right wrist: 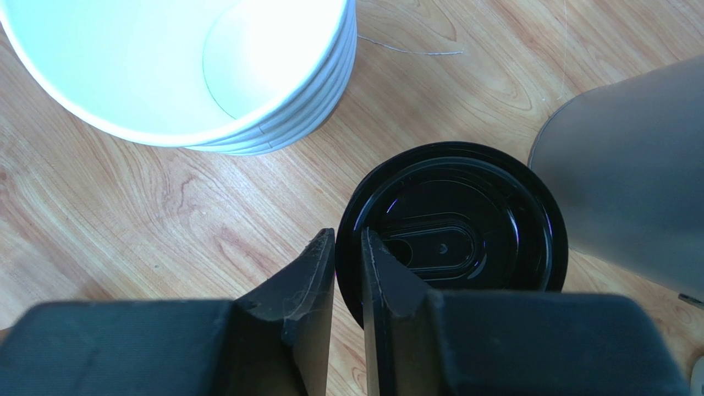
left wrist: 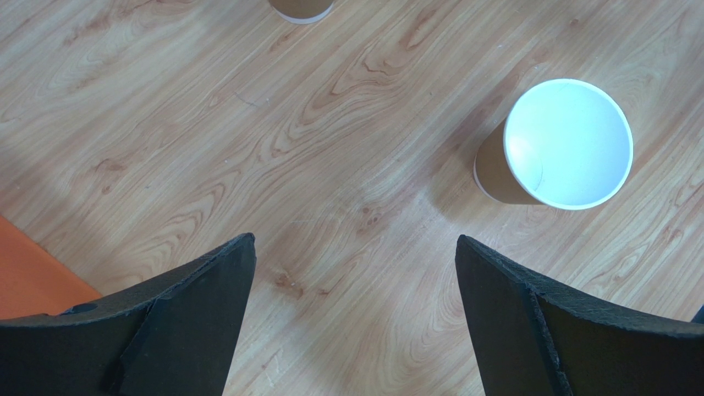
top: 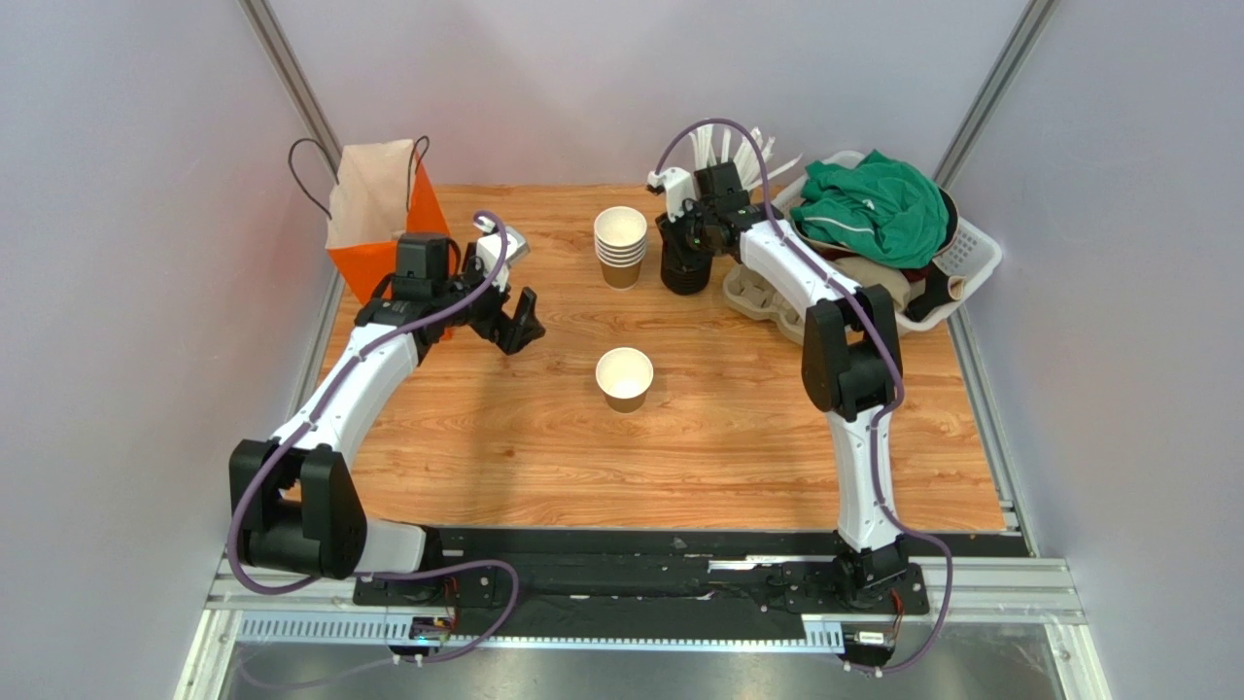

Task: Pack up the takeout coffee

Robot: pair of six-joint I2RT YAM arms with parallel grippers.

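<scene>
A single tan paper cup (top: 625, 376) stands upright and lidless at the table's middle, its white inside showing; it also shows in the left wrist view (left wrist: 562, 144). A stack of black lids (top: 685, 267) stands at the back. My right gripper (top: 686, 245) is over it, its jaws (right wrist: 347, 233) slightly open around the rim of the top black lid (right wrist: 463, 223). My left gripper (top: 514, 318) is open and empty above bare wood (left wrist: 354, 240), left of the single cup and beside the orange bag (top: 383, 212).
A stack of lidless paper cups (top: 621, 241) stands just left of the lids (right wrist: 190, 66). A white basket (top: 976, 255) with green cloth (top: 876, 204) and a pulp cup carrier (top: 759, 299) sit at the back right. A grey rounded object (right wrist: 628, 181) stands right of the lids.
</scene>
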